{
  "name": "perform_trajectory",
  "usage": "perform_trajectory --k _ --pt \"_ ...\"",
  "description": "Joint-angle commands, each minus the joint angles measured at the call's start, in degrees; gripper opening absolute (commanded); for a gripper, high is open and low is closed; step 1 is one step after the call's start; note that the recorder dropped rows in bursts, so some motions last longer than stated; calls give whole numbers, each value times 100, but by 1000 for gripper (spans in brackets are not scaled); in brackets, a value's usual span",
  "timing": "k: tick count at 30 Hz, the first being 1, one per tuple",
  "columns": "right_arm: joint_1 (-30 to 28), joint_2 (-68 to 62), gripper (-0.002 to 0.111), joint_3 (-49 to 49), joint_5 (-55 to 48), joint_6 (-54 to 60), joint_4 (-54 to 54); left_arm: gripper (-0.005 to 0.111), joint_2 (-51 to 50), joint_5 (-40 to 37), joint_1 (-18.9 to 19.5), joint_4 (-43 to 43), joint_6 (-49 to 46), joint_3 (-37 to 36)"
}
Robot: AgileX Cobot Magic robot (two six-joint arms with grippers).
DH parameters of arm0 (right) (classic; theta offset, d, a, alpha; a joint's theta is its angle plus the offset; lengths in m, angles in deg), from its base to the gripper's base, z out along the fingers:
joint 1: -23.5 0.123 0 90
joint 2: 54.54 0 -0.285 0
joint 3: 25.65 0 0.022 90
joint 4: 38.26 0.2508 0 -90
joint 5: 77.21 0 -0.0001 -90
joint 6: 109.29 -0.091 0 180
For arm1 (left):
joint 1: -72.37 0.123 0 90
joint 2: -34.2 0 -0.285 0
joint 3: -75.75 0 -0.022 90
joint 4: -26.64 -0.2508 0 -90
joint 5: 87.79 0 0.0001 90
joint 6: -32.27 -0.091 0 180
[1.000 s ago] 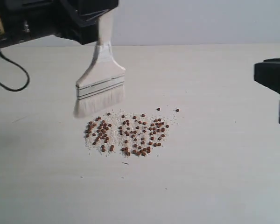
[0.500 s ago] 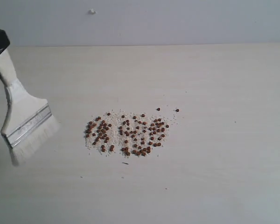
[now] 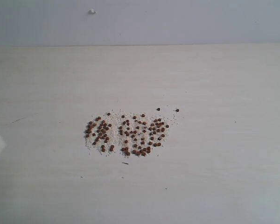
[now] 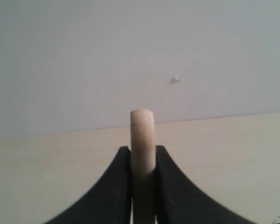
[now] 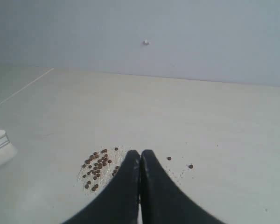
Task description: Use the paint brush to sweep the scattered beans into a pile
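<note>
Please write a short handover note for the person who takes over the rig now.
Left gripper: shut on the paint brush handle, brush off to the left of the table.
Right gripper: shut, empty, facing the beans.
The beans: one loose patch mid-table; two strays just beyond it.
Not done yet: beans still spread out. Left: sweep in strays, tighten the patch.

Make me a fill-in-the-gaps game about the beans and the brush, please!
1. The left claw is shut on the paint brush's wooden ____.
2. The right claw is closed and holds ____.
3. The beans on the table are reddish-____.
4. In the exterior view, only a bit of the paint brush shows, at the ____ edge.
Missing words: handle; nothing; brown; left.
</note>
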Motion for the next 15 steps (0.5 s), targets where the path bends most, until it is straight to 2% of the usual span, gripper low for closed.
perform_trajectory --k 1,3,6,9,15 --pt "12 10 0 -23 23 -14 1 0 227 741 6 778 -210 -323" --pt "12 10 0 -23 23 -14 1 0 311 1301 6 1119 -77 -498" --pt "12 10 0 -23 23 -14 -13 0 366 1562 6 911 26 -539" --pt "12 10 0 -23 23 -14 -13 0 366 1475 6 81 279 -527" --pt "12 10 0 -23 23 -14 -13 0 366 1193 6 -1882 1575 -527"
